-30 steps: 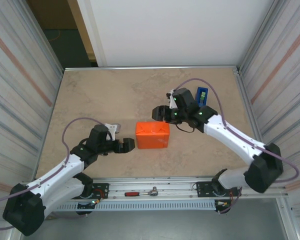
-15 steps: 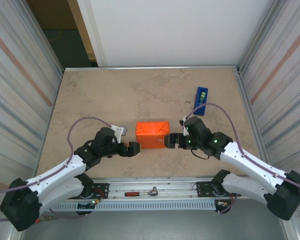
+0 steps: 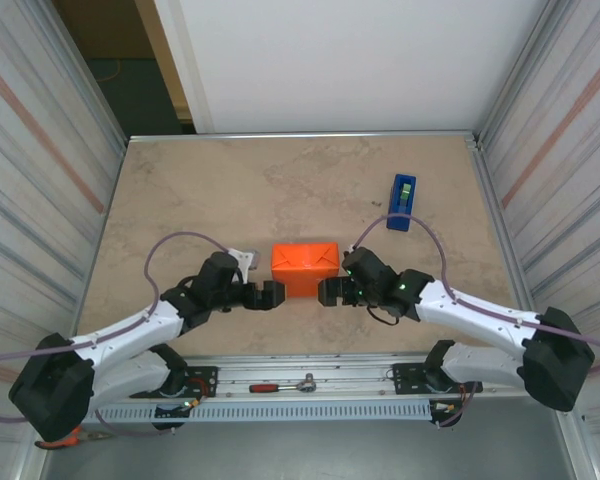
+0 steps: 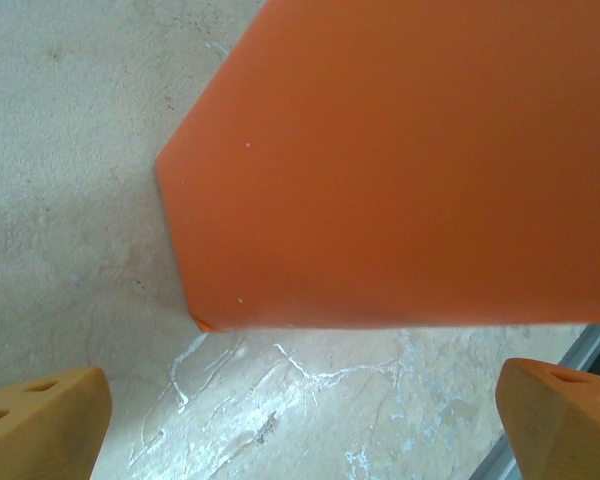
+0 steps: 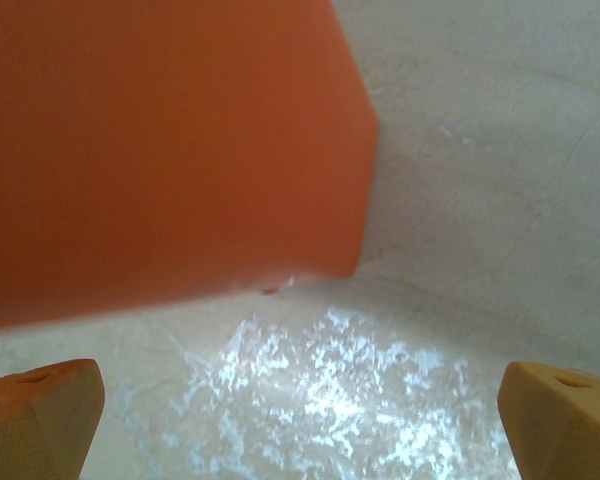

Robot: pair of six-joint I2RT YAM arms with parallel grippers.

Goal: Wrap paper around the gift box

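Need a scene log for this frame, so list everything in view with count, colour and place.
paper: 1, bright orange, folded into a box-shaped parcel, middle of the table between the two grippers
tape dispenser: 1, blue, far right part of the table, apart from the parcel
hand tool: 1, red handle with metal head, lying on the metal rail at the near edge
table: 1, beige marbled top
left arm: 1, black and white with a purple cable, near left
right arm: 1, black and white with a purple cable, near right
left gripper: 1, black, open, by the parcel's near left corner
right gripper: 1, black, open, by the parcel's near right corner
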